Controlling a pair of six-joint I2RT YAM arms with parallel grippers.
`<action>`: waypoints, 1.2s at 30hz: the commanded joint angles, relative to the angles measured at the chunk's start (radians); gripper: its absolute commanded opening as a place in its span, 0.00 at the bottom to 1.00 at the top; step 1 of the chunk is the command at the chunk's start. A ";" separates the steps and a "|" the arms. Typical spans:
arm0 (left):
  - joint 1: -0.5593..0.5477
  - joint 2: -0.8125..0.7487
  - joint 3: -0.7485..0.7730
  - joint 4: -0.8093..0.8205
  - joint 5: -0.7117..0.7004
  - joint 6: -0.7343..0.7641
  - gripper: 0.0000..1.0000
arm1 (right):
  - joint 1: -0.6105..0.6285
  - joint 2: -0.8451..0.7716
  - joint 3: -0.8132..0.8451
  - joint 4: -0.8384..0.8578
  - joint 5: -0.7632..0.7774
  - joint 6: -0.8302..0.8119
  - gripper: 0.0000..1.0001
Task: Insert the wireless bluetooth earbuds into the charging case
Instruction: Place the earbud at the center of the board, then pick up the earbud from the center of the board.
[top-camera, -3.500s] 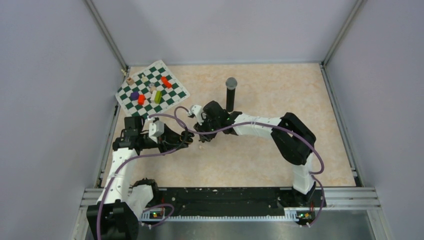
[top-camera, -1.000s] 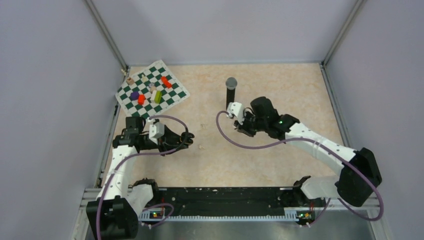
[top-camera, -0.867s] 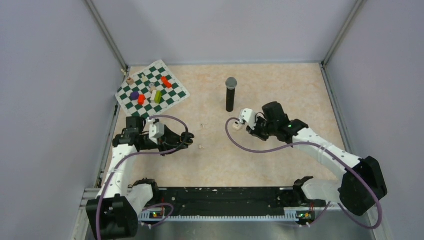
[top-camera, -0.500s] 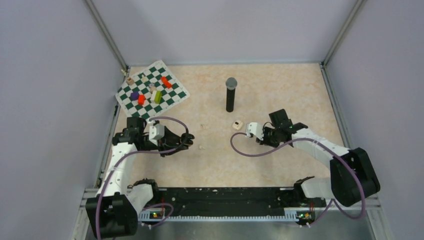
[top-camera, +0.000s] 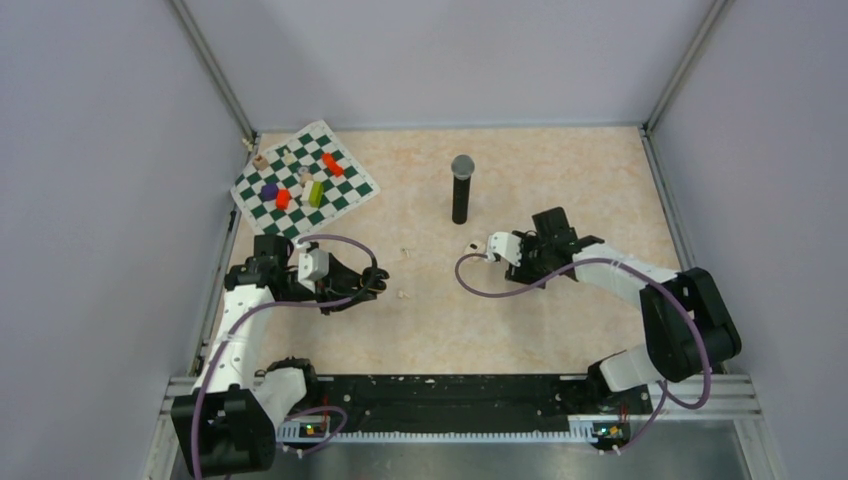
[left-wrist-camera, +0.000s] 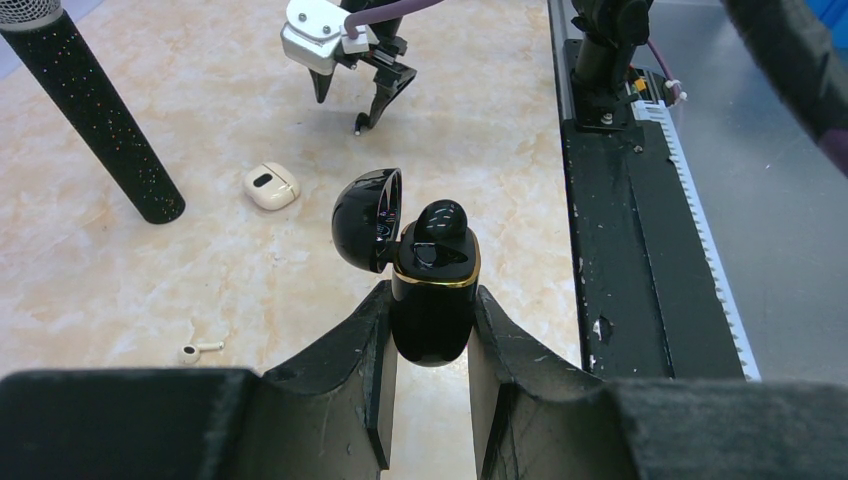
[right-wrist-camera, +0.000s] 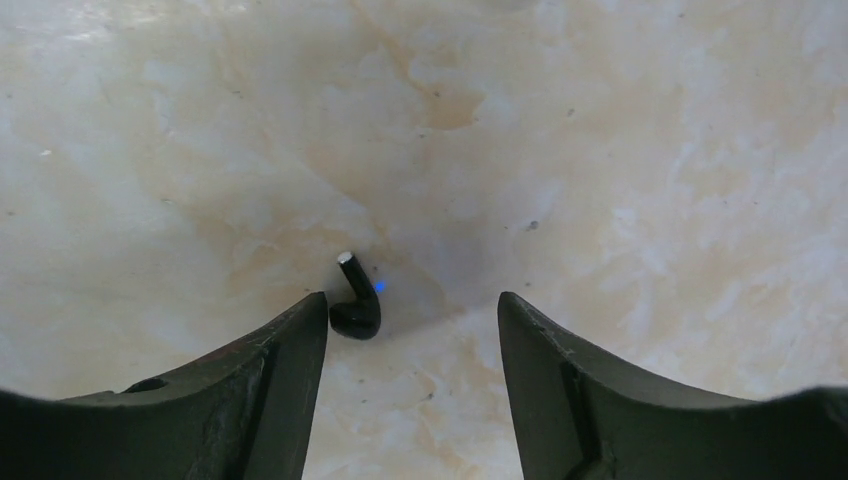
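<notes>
My left gripper (left-wrist-camera: 432, 292) is shut on an open black charging case (left-wrist-camera: 432, 320), held upright above the table. Its lid (left-wrist-camera: 362, 220) is swung back, and one black earbud (left-wrist-camera: 441, 221) sits in it. My right gripper (right-wrist-camera: 412, 302) is open, low over the table. A black earbud (right-wrist-camera: 358, 308) with a blue light lies between its fingers, next to the left one. In the top view the left gripper (top-camera: 366, 283) is at the left and the right gripper (top-camera: 480, 250) is right of the centre. A whitish earbud (left-wrist-camera: 198, 349) lies on the table.
A closed whitish case (left-wrist-camera: 271, 186) lies near the right gripper. A tall black microphone (top-camera: 460, 190) stands behind it. A chessboard mat (top-camera: 305, 180) with coloured pieces is at the back left. Two whitish specks (top-camera: 402, 294) lie between the grippers.
My right arm drew back from the left gripper, swung right, then set the black earbud down on the table and opened. My left gripper has held the open case still.
</notes>
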 joint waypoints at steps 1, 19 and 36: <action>0.003 -0.003 0.031 -0.010 0.146 0.026 0.00 | -0.033 -0.016 0.017 0.071 0.039 0.012 0.64; 0.004 -0.014 0.030 -0.009 0.149 0.027 0.00 | -0.279 0.123 0.233 -0.221 -0.424 0.380 0.64; 0.004 -0.011 0.029 -0.010 0.148 0.030 0.00 | -0.349 0.294 0.295 -0.283 -0.511 0.487 0.48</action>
